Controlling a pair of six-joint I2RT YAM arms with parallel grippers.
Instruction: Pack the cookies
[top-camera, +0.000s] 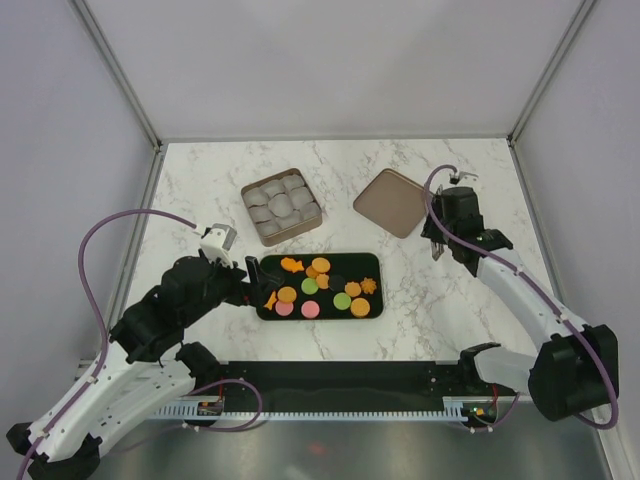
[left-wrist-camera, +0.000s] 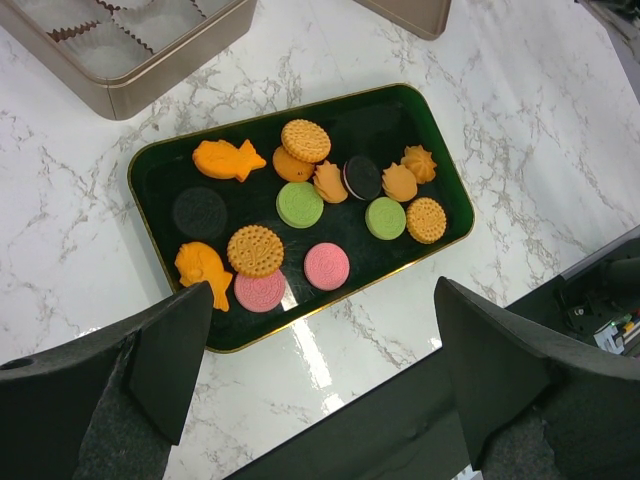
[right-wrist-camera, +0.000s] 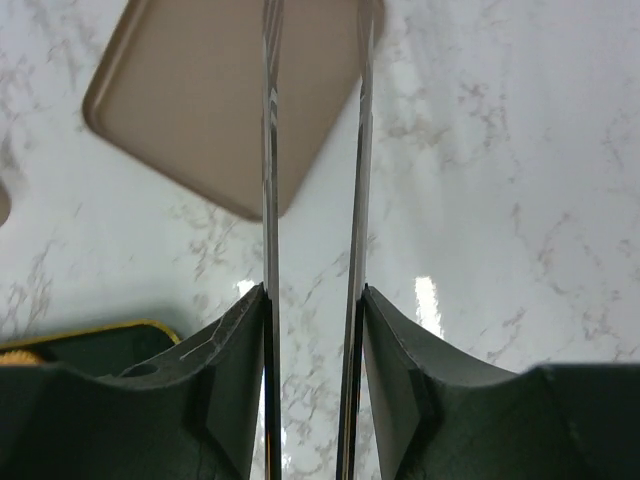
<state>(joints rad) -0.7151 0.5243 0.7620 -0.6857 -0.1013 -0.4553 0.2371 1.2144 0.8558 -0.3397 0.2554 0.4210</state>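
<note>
All cookies (left-wrist-camera: 300, 204) lie on the near green tray (left-wrist-camera: 390, 115), the far tin (left-wrist-camera: 170, 75) unfilled, so the first pick seems due: the wide-open, empty left gripper (left-wrist-camera: 320, 395) must lower onto one, while the right gripper (right-wrist-camera: 314, 120) hangs about half open, empty.

Robotics lab test cell: plain white panel walls (top-camera: 330, 60) on bare metal posts (top-camera: 118, 75) box in a marble-patterned table (top-camera: 200, 180) on three sides. Two black-and-white robot arms, the left arm (top-camera: 150, 335) and the right arm (top-camera: 520, 290), stand at the lower edge of the overhead frame beside a slotted cable duct (top-camera: 330, 408). Purple cables (top-camera: 88, 250) loop out from them. The one homely touch is a dark tray (top-camera: 372, 262) of cookies (top-camera: 320, 265) at centre frame.
</note>
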